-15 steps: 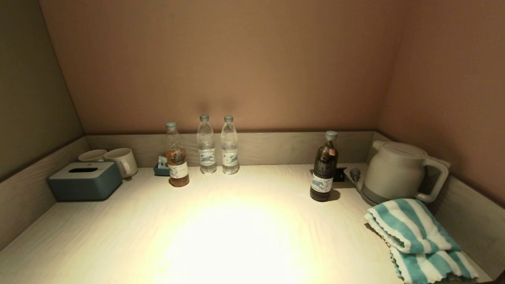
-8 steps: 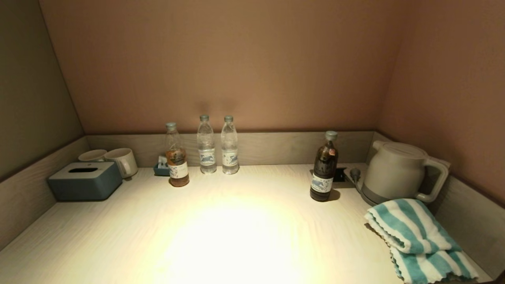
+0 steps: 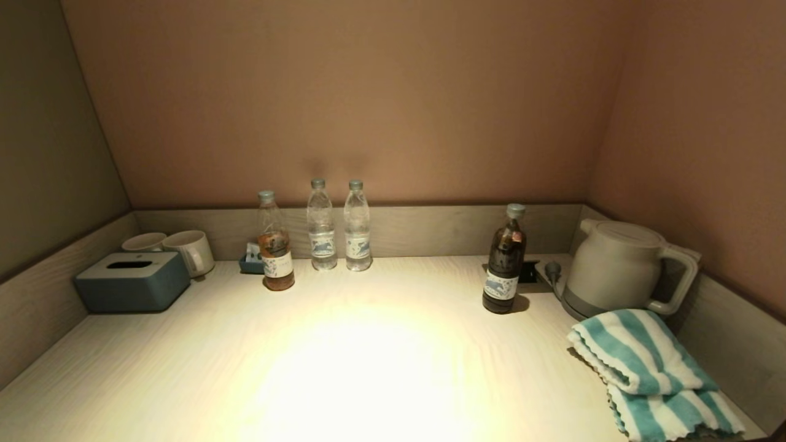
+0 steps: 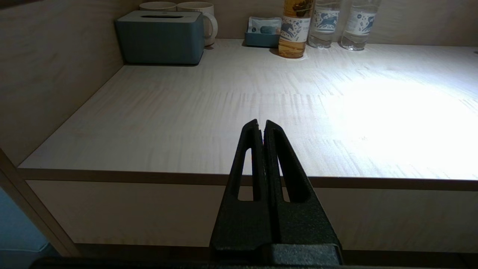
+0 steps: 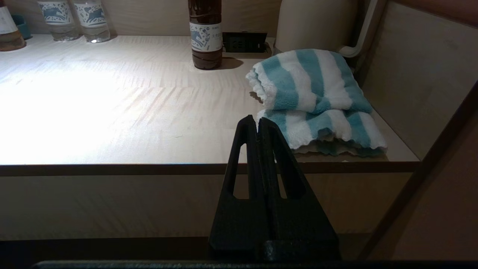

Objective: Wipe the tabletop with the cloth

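The cloth [image 3: 651,374] lies folded at the tabletop's [image 3: 368,362] near right; both grippers, right gripper [image 5: 257,121] nearest and left gripper [image 4: 260,124], wait pressed closed, empty, off the near edge.

Cloth [image 3: 648,374] lies before kettle [image 3: 620,267], tabletop's [image 3: 368,368] right.

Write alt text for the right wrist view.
The shut right gripper hangs before the tabletop's front edge, short of the folded teal-and-white striped cloth. Behind the cloth stands a beige kettle, with a dark bottle beside it.
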`<state>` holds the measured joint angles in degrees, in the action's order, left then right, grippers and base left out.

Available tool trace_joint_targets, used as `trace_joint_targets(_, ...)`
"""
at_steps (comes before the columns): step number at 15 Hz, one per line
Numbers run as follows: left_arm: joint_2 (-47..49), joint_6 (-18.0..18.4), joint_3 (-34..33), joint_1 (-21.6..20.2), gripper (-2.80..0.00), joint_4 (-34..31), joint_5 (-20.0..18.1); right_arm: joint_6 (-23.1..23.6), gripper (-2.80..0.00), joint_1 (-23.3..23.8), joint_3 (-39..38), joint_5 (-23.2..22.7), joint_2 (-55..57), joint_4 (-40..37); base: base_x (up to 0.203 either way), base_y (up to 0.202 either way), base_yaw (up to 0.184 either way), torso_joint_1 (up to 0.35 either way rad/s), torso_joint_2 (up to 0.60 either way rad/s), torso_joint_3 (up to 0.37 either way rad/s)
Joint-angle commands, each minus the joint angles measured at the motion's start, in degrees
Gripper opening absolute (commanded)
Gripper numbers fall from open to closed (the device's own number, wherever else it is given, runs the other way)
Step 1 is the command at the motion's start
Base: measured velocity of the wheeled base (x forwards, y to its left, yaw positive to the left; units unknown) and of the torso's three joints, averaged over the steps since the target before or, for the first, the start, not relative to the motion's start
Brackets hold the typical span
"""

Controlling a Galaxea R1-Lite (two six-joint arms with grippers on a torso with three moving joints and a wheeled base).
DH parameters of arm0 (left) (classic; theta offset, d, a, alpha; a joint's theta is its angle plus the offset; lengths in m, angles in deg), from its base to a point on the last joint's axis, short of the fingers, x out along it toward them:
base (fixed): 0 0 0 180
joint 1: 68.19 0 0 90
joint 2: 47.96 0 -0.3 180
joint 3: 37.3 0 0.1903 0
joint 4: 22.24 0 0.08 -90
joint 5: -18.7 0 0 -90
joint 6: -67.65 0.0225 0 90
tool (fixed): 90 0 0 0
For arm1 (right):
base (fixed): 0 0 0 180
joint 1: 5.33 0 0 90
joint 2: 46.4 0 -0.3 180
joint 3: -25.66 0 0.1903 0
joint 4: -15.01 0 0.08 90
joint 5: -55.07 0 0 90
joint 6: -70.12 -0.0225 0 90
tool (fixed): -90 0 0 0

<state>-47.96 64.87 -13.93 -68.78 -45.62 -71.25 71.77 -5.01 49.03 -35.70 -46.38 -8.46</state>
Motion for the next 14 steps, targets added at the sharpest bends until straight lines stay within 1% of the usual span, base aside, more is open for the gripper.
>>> trace_joint_targets(1, 0.1, 0.0, 0.0, 0.0, -2.80, 0.0, 0.0, 0.0, -2.80, 0.0, 0.0, 0.0, 0.0, 0.0, 0.000, 0.000, 0.000, 0.000, 0.00, 0.000)
trace_joint_targets(14, 0.1, 0.0, 0.0, 0.0, -2.80, 0.0, 0.0, 0.0, -2.80, 0.0, 0.0, 0.0, 0.0, 0.0, 0.000, 0.000, 0.000, 0.000, 0.00, 0.000)
